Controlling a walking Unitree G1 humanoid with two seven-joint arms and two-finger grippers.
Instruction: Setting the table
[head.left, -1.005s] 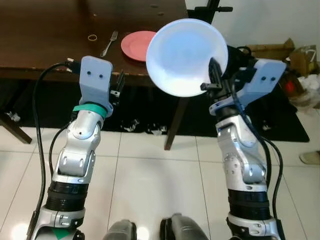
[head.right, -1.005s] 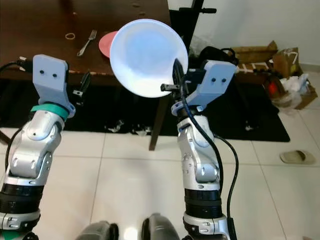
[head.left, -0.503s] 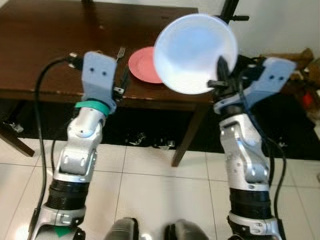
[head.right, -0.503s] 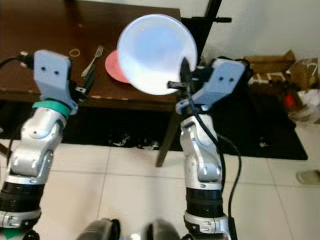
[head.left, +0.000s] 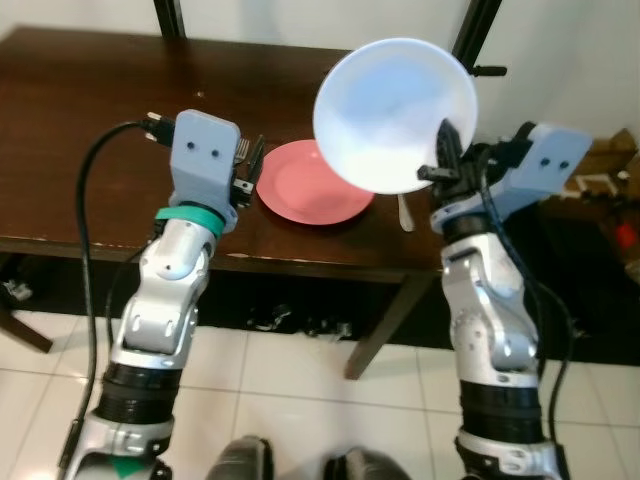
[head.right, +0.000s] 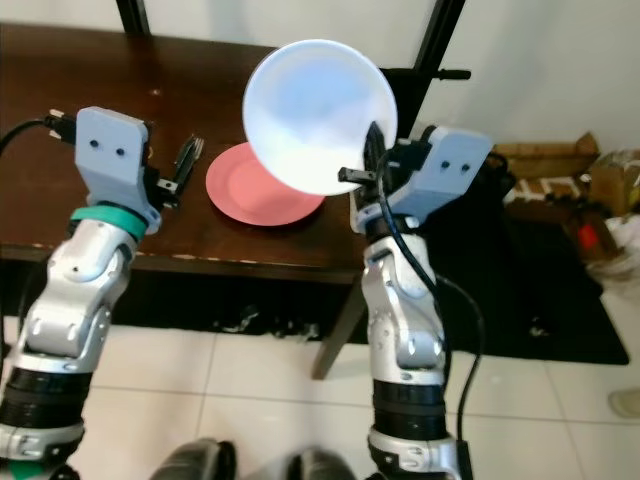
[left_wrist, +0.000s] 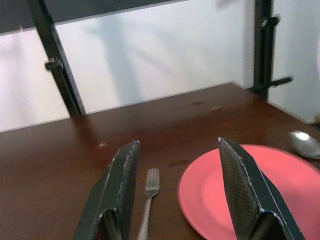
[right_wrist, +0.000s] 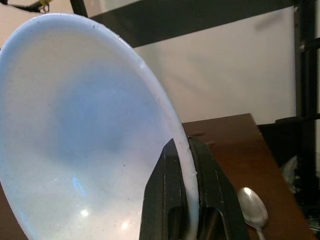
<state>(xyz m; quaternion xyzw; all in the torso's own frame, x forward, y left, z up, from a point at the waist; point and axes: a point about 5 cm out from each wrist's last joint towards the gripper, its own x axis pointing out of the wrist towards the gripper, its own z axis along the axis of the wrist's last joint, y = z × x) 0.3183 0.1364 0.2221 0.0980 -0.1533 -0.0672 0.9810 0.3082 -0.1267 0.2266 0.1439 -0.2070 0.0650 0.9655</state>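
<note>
Head views: the right gripper (head.left: 445, 160) pinches the rim of a white bowl (head.left: 395, 115), held tilted on edge above the near right corner of the dark wooden table (head.left: 90, 130). The bowl hides the far right part of a pink plate (head.left: 312, 182) lying flat near the table's front edge, and only the end of a spoon (head.left: 403, 212) shows beneath it, just right of the plate. The left gripper (head.right: 180, 170) hovers over the table just left of the plate, fingers spread with nothing between them; its wrist housing covers most of a fork (head.right: 194, 148), of which only the tines show. The far left of the tabletop lies bare; to the right, past the table's edge, a dark mat (head.right: 560, 290) lies on the floor.

Left wrist view: the two black fingers (left_wrist: 120, 185) stand wide apart — one beside the fork (left_wrist: 148, 197), the other over the plate's (left_wrist: 270, 185) near rim. The spoon's bowl (left_wrist: 304, 144) is cut off at the frame edge.

Right wrist view: both fingers (right_wrist: 167, 200) clamp the bowl's (right_wrist: 80, 130) rim, one on each face. The spoon (right_wrist: 252, 206) lies on the table beyond.
</note>
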